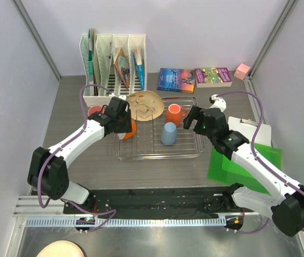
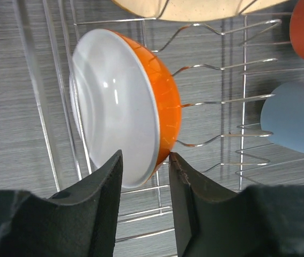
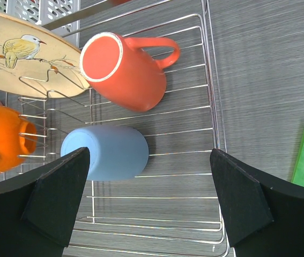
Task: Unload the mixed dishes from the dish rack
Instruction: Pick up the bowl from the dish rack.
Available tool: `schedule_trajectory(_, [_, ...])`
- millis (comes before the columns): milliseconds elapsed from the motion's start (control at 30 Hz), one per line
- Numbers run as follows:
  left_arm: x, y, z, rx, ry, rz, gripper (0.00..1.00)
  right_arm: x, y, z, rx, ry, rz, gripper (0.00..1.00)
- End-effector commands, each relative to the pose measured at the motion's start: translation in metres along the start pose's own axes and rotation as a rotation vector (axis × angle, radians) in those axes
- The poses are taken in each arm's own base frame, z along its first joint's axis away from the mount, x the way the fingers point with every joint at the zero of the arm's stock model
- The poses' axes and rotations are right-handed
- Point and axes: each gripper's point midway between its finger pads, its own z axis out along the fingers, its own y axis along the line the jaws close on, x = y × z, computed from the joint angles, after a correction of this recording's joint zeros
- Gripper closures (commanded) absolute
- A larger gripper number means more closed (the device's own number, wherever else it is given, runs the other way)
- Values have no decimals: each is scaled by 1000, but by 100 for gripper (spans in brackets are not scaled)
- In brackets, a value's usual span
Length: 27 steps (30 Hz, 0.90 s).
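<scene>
Nearest the arm bases, a plain peach disc (image 1: 60, 249) shows at the lower edge of the top view, and green sheets (image 1: 245, 160) lie on the right of the grey worktop (image 1: 157, 174). The dish rack (image 1: 157, 157) sits mid-worktop between the two arms. At its left end the small orange bowl (image 2: 125, 101) stands on edge among the wire prongs, its white inside turned to the left in the wrist view. The left end effector (image 2: 145, 156) is at the bowl's lower rim. Its fingers (image 2: 95, 203) are partly apart, one over the white inside and one at the orange wall. Whether they already pinch the rim cannot be told. The right end effector (image 3: 149, 155) hangs over the rack's right half with its fingers spread wide, holding nothing. The grey-blue cup (image 3: 106, 152) lies beneath it, just beside its left finger, and the orange mug (image 3: 125, 69) is farther along the bars. Beyond the bowl, the beige round plate (image 1: 143, 104) leans tilted at the rack's far-left corner. The pink cup (image 1: 94, 111) sits just outside the rack's left end, partly hidden by the left arm. At the back stand a white slotted file holder (image 1: 113, 64), two books (image 1: 176, 79) and a pink block (image 1: 242, 70).
</scene>
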Motion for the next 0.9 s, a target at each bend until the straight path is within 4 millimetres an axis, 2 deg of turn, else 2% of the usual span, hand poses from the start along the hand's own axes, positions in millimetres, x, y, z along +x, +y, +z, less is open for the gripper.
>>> schedule_trajectory(0, [-10, -6, 4, 18, -26, 10, 65, -8, 5, 1, -15, -38, 9, 1])
schedule_trajectory(133, [-3, -2, 12, -5, 7, 19, 76, -7, 5, 3, -15, -36, 5, 1])
schedule_trajectory(433, [-5, -8, 3, 39, -5, 22, 99, -11, 6, 0, -21, -48, 3, 1])
schedule_trajectory(633, [-8, -35, -12, 201, -19, 15, 100, -14, 8, -2, -30, -52, 6, 1])
schedule_trajectory(867, [-5, -56, -24, 336, -16, -1, 100, -10, 7, 0, -30, -40, 9, 1])
